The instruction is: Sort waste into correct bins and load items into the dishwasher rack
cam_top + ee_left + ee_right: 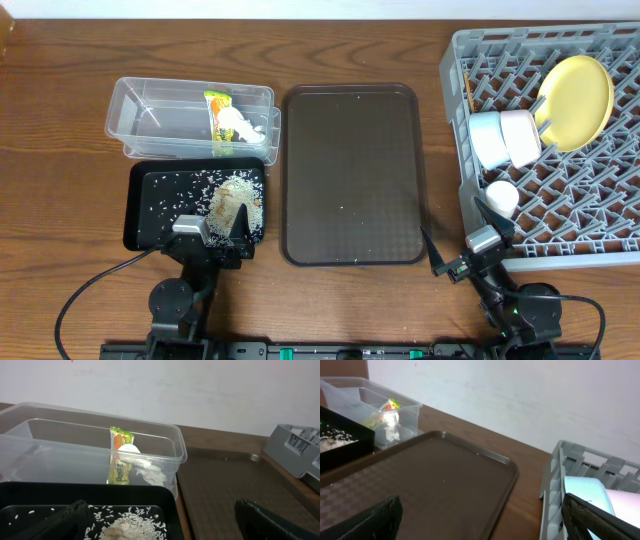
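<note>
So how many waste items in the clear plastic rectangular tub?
2, both near the right end of the clear plastic tub: green-yellow-orange snack wrapper and crumpled white tissue against it. Anything underneath is hidden.

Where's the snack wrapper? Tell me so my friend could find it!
Find the brown tray mid-table; the clear tub sits left of it. Inside, at the tub's right end, lies the wrapper beside a white tissue. It's the only green, yellow and orange thing.
</note>
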